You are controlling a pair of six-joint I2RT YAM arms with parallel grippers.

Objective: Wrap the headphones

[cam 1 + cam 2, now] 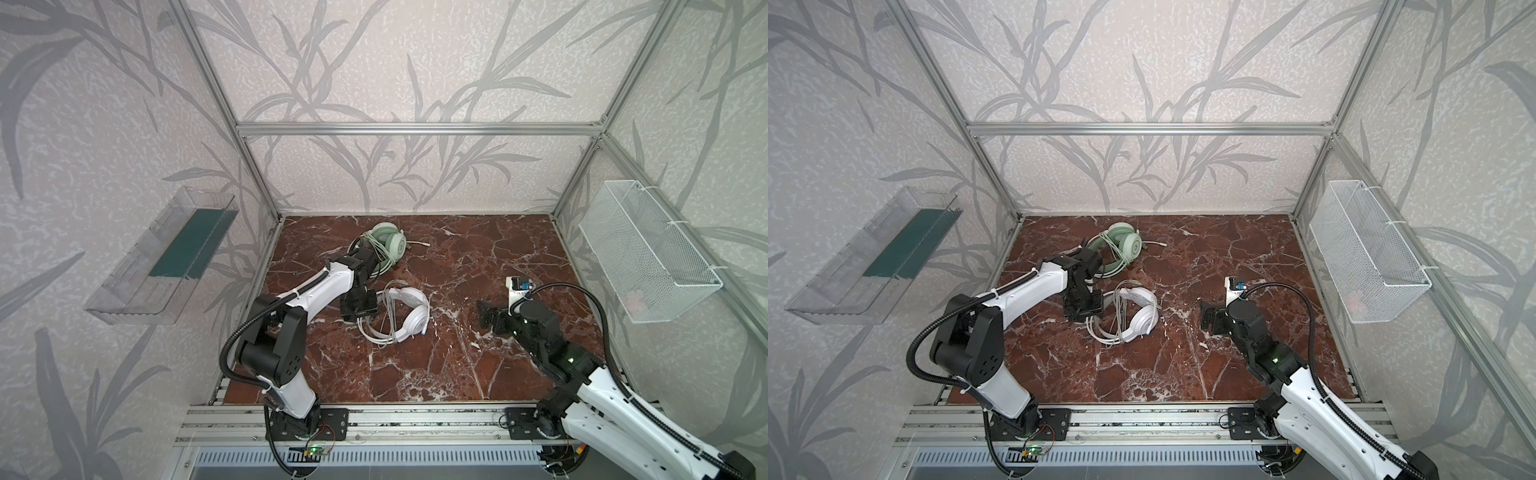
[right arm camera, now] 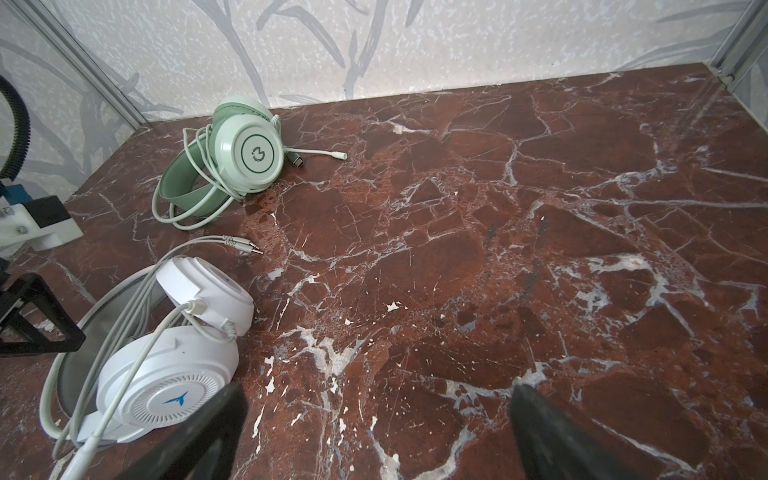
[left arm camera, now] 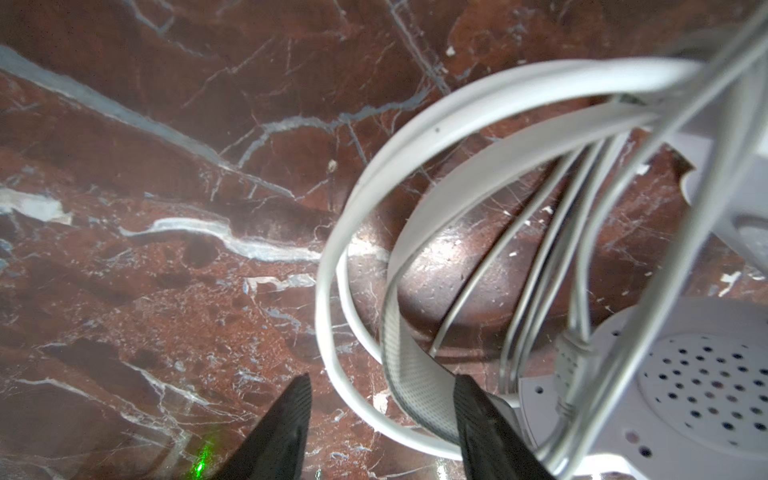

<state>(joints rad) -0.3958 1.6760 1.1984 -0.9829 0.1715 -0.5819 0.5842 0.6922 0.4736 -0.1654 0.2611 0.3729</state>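
Note:
White headphones [image 1: 409,316] [image 1: 1142,318] [image 2: 166,374] with a blue logo lie on the red marble table, left of centre, with pale cable looped over them. My left gripper [image 1: 362,311] [image 1: 1086,309] [image 3: 382,380] hangs over the left end of their headband [image 3: 415,166]. Its jaws are open, and the band and a cable loop pass between them without being clamped. Mint-green headphones [image 1: 390,245] [image 1: 1125,245] [image 2: 245,153] lie behind, cable coiled around them. My right gripper [image 1: 484,311] [image 1: 1208,316] [image 2: 376,390] is open and empty over bare marble, to the right of the white set.
A clear plastic bin [image 1: 166,257] hangs on the left wall and a white wire basket [image 1: 648,253] on the right wall. The white set's audio plugs [image 2: 245,245] lie loose between the two headsets. Aluminium frame posts stand at the table's corners.

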